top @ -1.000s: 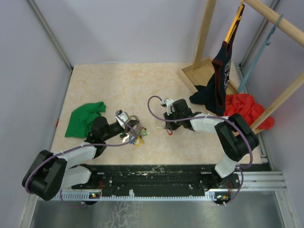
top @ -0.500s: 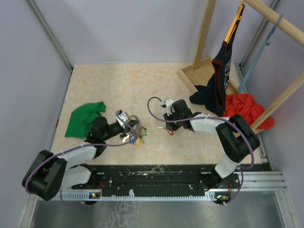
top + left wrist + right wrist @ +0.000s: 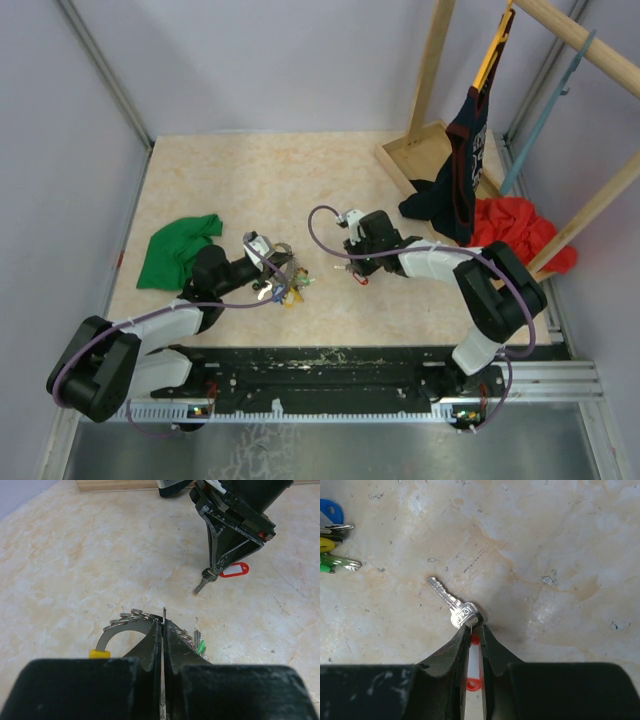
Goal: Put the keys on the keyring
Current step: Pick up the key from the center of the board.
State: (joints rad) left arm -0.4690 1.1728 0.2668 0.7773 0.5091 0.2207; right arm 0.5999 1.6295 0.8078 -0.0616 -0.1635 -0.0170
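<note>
Green cloth (image 3: 178,250) near keyring (image 3: 117,630), apparently apart

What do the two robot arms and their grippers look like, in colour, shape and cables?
Both arms have bulky black joints joined by white link segments: the left arm and the right arm. A thin greyish-purple cable loops along each. The left gripper and the right gripper each have two black, tapered, wedge-shaped fingers.

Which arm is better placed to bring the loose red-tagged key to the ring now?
The right one. The right fingers are at the head of the key, while the left fingers are shut on the ring and should probably just hold it steady.
</note>
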